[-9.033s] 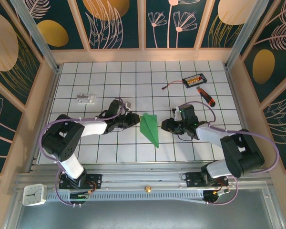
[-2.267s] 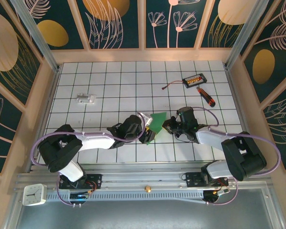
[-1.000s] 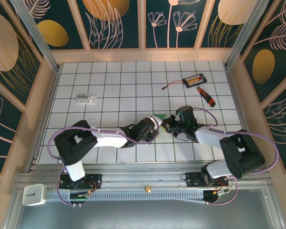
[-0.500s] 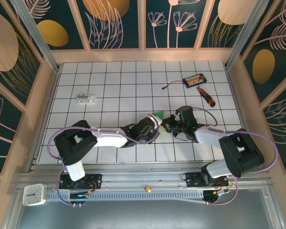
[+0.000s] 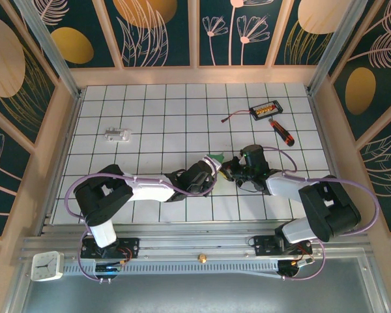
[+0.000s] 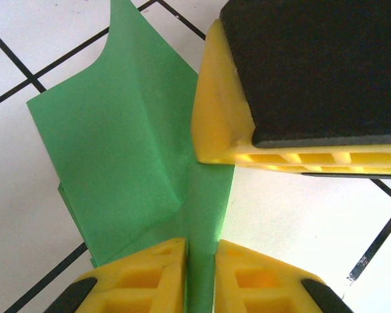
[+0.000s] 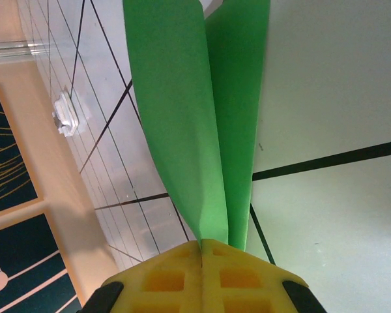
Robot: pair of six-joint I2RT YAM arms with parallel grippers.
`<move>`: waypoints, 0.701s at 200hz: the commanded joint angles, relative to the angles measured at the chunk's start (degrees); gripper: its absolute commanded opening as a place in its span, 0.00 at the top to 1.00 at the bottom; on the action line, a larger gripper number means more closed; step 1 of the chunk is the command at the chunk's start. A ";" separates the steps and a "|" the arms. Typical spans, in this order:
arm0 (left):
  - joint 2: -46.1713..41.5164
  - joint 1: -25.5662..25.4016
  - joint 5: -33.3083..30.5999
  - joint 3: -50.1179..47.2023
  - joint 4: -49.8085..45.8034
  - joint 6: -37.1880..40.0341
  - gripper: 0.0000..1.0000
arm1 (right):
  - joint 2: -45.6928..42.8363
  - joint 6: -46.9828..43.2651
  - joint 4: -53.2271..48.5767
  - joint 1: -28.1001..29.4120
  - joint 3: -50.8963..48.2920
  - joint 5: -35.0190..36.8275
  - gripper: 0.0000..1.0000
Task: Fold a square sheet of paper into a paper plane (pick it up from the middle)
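Near centre of tiled table [image 5: 150,117]: grasping paper plane [image 5: 216,157] with left gripper [image 5: 212,165] from 8 o'clock, with right gripper [image 5: 228,167] from 4 o'clock; right clenched on green fold, left still closing around it.

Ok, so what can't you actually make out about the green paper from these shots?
Top view: most of the green paper is hidden by the left gripper and right gripper, so its folded shape is unreadable.
Left wrist view: its near end is cut off by the bottom edge, between the pads.
Right wrist view: its far end runs off the top edge.
Top view: the contents of the black box are too small to tell.
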 commanded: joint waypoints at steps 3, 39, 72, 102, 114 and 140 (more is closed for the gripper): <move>0.02 -0.06 -2.02 0.82 -0.69 -1.42 0.87 | 0.13 0.08 0.59 0.34 -0.35 -1.21 0.99; -0.27 -0.06 -1.19 0.74 -0.56 -3.35 0.91 | -0.74 -0.78 -0.30 0.08 -0.27 -0.51 0.91; -0.66 -0.06 -1.09 -0.31 0.60 -5.77 0.94 | -1.98 -2.53 -1.78 -0.18 0.06 0.06 0.83; -1.89 -0.10 -1.13 -2.00 2.57 -8.89 0.97 | -5.61 -8.15 -6.89 -1.44 2.09 1.71 0.76; -2.82 -0.08 -1.04 -2.98 3.85 -10.10 0.99 | -7.31 -11.25 -9.41 -1.96 3.02 2.77 0.74; -3.23 -0.07 0.13 -4.21 5.88 -12.39 1.00 | -9.05 -17.63 -15.08 -3.81 5.11 5.66 0.71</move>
